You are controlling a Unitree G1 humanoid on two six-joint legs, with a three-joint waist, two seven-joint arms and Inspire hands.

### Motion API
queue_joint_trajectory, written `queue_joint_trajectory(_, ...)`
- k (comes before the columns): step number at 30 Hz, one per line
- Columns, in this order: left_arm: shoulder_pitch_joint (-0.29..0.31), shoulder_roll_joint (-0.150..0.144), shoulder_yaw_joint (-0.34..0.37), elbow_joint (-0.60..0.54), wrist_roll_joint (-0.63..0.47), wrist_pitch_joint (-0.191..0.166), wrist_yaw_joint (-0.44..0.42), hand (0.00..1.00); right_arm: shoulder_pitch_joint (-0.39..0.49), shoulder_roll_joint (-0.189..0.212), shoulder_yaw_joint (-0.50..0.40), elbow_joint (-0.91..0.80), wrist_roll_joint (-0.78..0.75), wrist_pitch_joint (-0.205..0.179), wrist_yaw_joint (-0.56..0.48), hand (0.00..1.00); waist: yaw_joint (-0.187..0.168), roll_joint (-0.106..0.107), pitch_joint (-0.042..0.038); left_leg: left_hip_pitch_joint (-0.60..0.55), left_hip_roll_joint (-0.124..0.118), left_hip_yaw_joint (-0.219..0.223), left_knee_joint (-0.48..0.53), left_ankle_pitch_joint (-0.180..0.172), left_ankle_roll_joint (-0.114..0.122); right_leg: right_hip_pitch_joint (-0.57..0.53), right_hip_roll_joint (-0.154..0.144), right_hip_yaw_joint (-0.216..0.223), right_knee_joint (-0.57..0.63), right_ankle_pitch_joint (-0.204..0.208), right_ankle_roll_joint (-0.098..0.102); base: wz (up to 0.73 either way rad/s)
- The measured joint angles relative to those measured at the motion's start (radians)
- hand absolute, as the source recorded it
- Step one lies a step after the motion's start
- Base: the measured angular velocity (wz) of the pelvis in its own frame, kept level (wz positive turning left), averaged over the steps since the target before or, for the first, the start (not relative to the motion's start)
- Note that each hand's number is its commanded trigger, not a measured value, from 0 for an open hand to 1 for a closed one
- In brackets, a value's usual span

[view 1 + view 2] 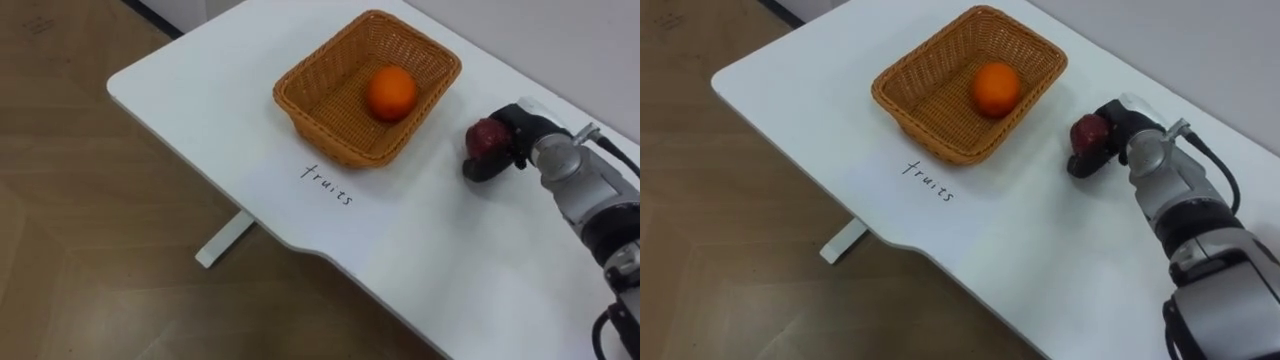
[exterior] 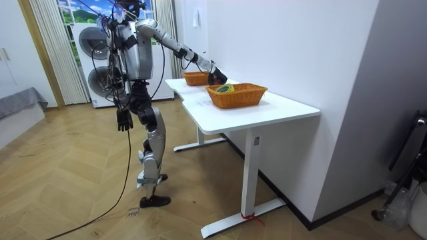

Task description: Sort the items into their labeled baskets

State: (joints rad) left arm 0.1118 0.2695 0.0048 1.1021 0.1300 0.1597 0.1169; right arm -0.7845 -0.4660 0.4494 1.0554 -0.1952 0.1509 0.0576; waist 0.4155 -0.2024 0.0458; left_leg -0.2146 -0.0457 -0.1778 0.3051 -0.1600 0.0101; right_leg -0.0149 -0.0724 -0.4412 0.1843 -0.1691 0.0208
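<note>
A wicker basket (image 1: 310, 95) stands on the white table (image 1: 200, 100), with the word "fruits" written in front of it. An orange (image 1: 391, 92) lies inside it. To the right of the basket my right hand (image 1: 510, 135) is shut on a dark red fruit (image 1: 486, 140), resting on the tabletop. In the room view that right hand (image 2: 217, 75) reaches out between two wicker baskets, and a second basket (image 2: 237, 95) nearer the table's end holds a yellow and green thing. My left hand (image 2: 123, 120) hangs at my side.
The table's rounded front edge (image 1: 290, 240) runs diagonally, with wooden floor (image 1: 90, 260) beyond it. A white wall (image 1: 560, 40) lies behind the table. In the room view a washing machine (image 2: 93, 47) stands behind me.
</note>
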Motion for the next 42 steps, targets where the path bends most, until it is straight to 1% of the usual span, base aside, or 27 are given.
queue_joint_trajectory(6, -0.001, 0.000, 0.001, 0.000, 0.000, -0.015, 0.002, 0.00, 0.005, 0.000, -0.011, -0.007, 0.040, -0.001, 0.006, 1.00, -0.009, -0.001, -0.0008, 0.001, 0.000, 0.000, 0.000, 0.000, 0.000, 0.000, 0.000, 0.001, 0.000, 0.000, 0.000, 0.00)
queue_joint_trajectory(9, 0.000, 0.000, 0.013, -0.002, -0.002, -0.018, 0.008, 0.00, 0.011, 0.000, -0.012, -0.032, 0.042, -0.006, 0.022, 1.00, -0.025, -0.003, -0.0022, -0.001, 0.000, -0.002, 0.001, 0.000, 0.000, 0.000, 0.000, 0.001, 0.000, 0.000, 0.000, 0.00)
queue_joint_trajectory(12, 0.000, -0.001, 0.012, -0.006, -0.001, -0.019, 0.009, 0.00, 0.026, -0.003, -0.012, -0.098, 0.039, -0.007, 0.049, 1.00, -0.037, 0.000, -0.0041, -0.001, 0.001, 0.004, 0.000, 0.000, 0.000, -0.004, -0.001, 0.006, 0.000, 0.000, 0.000, -0.07)
queue_joint_trajectory(15, 0.012, -0.001, 0.012, -0.007, -0.001, -0.032, 0.009, 0.00, 0.038, -0.003, -0.013, -0.162, 0.016, -0.012, 0.059, 1.00, -0.051, 0.005, -0.0151, 0.003, 0.001, 0.012, -0.003, 0.000, 0.001, -0.004, -0.001, 0.023, 0.000, 0.000, 0.000, -0.06)
queue_joint_trajectory(16, 0.019, -0.001, 0.013, -0.007, -0.001, -0.033, 0.009, 0.00, 0.039, -0.003, -0.017, -0.188, 0.014, -0.014, 0.060, 1.00, -0.060, 0.008, -0.0203, 0.005, 0.001, 0.013, -0.002, 0.001, 0.001, -0.003, -0.001, 0.026, 0.000, 0.000, 0.000, -0.06)
queue_joint_trajectory(18, 0.029, -0.001, 0.022, -0.007, -0.002, -0.033, 0.008, 0.00, 0.058, -0.003, -0.046, -0.244, 0.010, -0.019, 0.060, 1.00, -0.069, 0.011, -0.0251, 0.020, 0.001, 0.016, -0.005, 0.001, 0.001, 0.006, -0.002, 0.026, 0.000, 0.000, 0.000, -0.05)
queue_joint_trajectory(19, 0.043, -0.001, 0.029, -0.013, -0.003, -0.033, 0.006, 0.00, 0.063, -0.004, -0.049, -0.278, 0.011, -0.019, 0.061, 1.00, -0.084, 0.012, -0.0314, 0.031, 0.002, 0.017, -0.011, 0.001, 0.001, 0.014, -0.002, 0.026, 0.000, 0.000, 0.000, -0.04)
queue_joint_trajectory(20, 0.055, -0.002, 0.032, -0.013, -0.003, -0.033, 0.005, 0.00, 0.066, -0.007, -0.049, -0.314, 0.013, -0.019, 0.063, 1.00, -0.089, 0.016, -0.0361, 0.043, 0.003, 0.020, -0.019, 0.001, 0.001, 0.023, -0.002, 0.027, 0.000, 0.000, 0.000, -0.06)
queue_joint_trajectory(21, 0.059, -0.004, 0.033, -0.013, -0.003, -0.033, 0.005, 0.00, 0.069, -0.012, -0.050, -0.335, 0.016, -0.019, 0.063, 1.00, -0.092, 0.018, -0.0361, 0.051, 0.003, 0.023, -0.022, 0.001, 0.001, 0.028, -0.003, 0.028, 0.000, 0.000, 0.000, -0.09)
queue_joint_trajectory(22, 0.068, -0.008, 0.036, -0.015, -0.003, -0.032, 0.005, 0.00, 0.080, -0.023, -0.051, -0.383, 0.016, -0.018, 0.063, 1.00, -0.098, 0.023, -0.0388, 0.063, 0.003, 0.026, -0.030, 0.001, 0.001, 0.037, -0.003, 0.030, -0.002, 0.000, 0.000, -0.09)
queue_joint_trajectory(23, 0.081, -0.014, 0.047, -0.028, 0.001, -0.030, 0.005, 0.00, 0.090, -0.035, -0.052, -0.439, 0.015, -0.018, 0.064, 1.00, -0.106, 0.027, -0.0397, 0.073, 0.003, 0.028, -0.034, 0.001, 0.002, 0.045, -0.004, 0.031, -0.002, 0.000, 0.000, -0.08)
queue_joint_trajectory(24, 0.088, -0.017, 0.056, -0.034, 0.005, -0.028, 0.005, 0.00, 0.096, -0.039, -0.054, -0.466, 0.014, -0.017, 0.064, 1.00, -0.110, 0.029, -0.0390, 0.079, 0.003, 0.029, -0.036, 0.001, 0.002, 0.050, -0.004, 0.031, -0.003, 0.000, 0.000, -0.10)
queue_joint_trajectory(25, 0.099, -0.022, 0.067, -0.046, 0.012, -0.026, 0.005, 0.00, 0.102, -0.042, -0.058, -0.506, 0.008, -0.017, 0.064, 1.00, -0.117, 0.033, -0.0411, 0.088, 0.003, 0.032, -0.039, 0.001, 0.002, 0.057, -0.005, 0.033, -0.003, 0.000, 0.000, 0.00)
queue_joint_trajectory(26, 0.099, -0.028, 0.081, -0.047, 0.023, -0.020, 0.006, 0.00, 0.107, -0.050, -0.062, -0.540, -0.006, -0.016, 0.066, 1.00, -0.130, 0.038, -0.0414, 0.095, 0.002, 0.030, -0.039, 0.001, 0.002, 0.068, -0.005, 0.029, -0.006, 0.000, 0.000, 0.00)
queue_joint_trajectory(29, 0.104, -0.031, 0.093, -0.048, 0.026, -0.008, 0.010, 0.00, 0.120, -0.053, -0.096, -0.620, -0.021, 0.004, 0.072, 1.00, -0.141, 0.044, -0.0449, 0.107, -0.001, 0.026, -0.039, 0.001, 0.003, 0.089, -0.005, 0.028, -0.015, 0.000, 0.000, 0.03)
queue_joint_trajectory(30, 0.103, -0.031, 0.093, -0.048, 0.029, -0.006, 0.011, 0.00, 0.120, -0.053, -0.103, -0.630, -0.030, 0.004, 0.075, 1.00, -0.144, 0.045, -0.0447, 0.111, -0.001, 0.026, -0.039, 0.001, 0.003, 0.092, -0.005, 0.027, -0.015, 0.000, 0.000, 0.00)
queue_joint_trajectory(31, 0.104, -0.034, 0.093, -0.048, 0.031, -0.004, 0.011, 0.00, 0.120, -0.053, -0.113, -0.641, -0.043, 0.004, 0.078, 1.00, -0.147, 0.048, -0.0427, 0.121, -0.001, 0.026, -0.040, 0.001, 0.003, 0.103, -0.005, 0.027, -0.015, 0.000, 0.000, 0.00)
queue_joint_trajectory(33, 0.102, -0.041, 0.097, -0.048, 0.032, -0.003, 0.011, 0.00, 0.120, -0.053, -0.128, -0.657, -0.073, 0.004, 0.084, 1.00, -0.144, 0.047, -0.0471, 0.127, -0.001, 0.026, -0.048, 0.001, 0.002, 0.105, -0.007, 0.029, -0.015, -0.001, 0.002, 0.00)
queue_joint_trajectory(35, 0.103, -0.055, 0.101, -0.048, 0.032, -0.003, 0.009, 0.00, 0.120, -0.052, -0.140, -0.695, -0.112, 0.004, 0.089, 1.00, -0.146, 0.047, -0.0468, 0.131, -0.002, 0.028, -0.050, 0.002, 0.002, 0.107, -0.007, 0.032, -0.015, -0.001, 0.002, -0.04)
queue_joint_trajectory(37, 0.104, -0.060, 0.102, -0.047, 0.031, 0.001, 0.009, 0.00, 0.120, -0.052, -0.141, -0.713, -0.128, 0.004, 0.089, 1.00, -0.145, 0.046, -0.0468, 0.140, -0.002, 0.028, -0.052, 0.002, 0.002, 0.114, -0.007, 0.033, -0.015, -0.001, 0.002, 0.00)
queue_joint_trajectory(40, 0.102, -0.060, 0.102, -0.050, 0.031, 0.002, 0.009, 0.00, 0.119, -0.052, -0.141, -0.739, -0.129, 0.005, 0.093, 1.00, -0.146, 0.041, -0.0475, 0.140, -0.002, 0.027, -0.052, 0.002, 0.002, 0.116, -0.007, 0.032, -0.016, -0.002, 0.003, 0.00)
queue_joint_trajectory(42, 0.103, -0.060, 0.102, -0.053, 0.031, 0.004, 0.009, 0.00, 0.119, -0.052, -0.140, -0.762, -0.128, 0.016, 0.106, 1.00, -0.141, 0.041, -0.0474, 0.140, -0.002, 0.027, -0.052, 0.002, 0.002, 0.116, -0.008, 0.032, -0.015, -0.002, 0.003, 0.00)
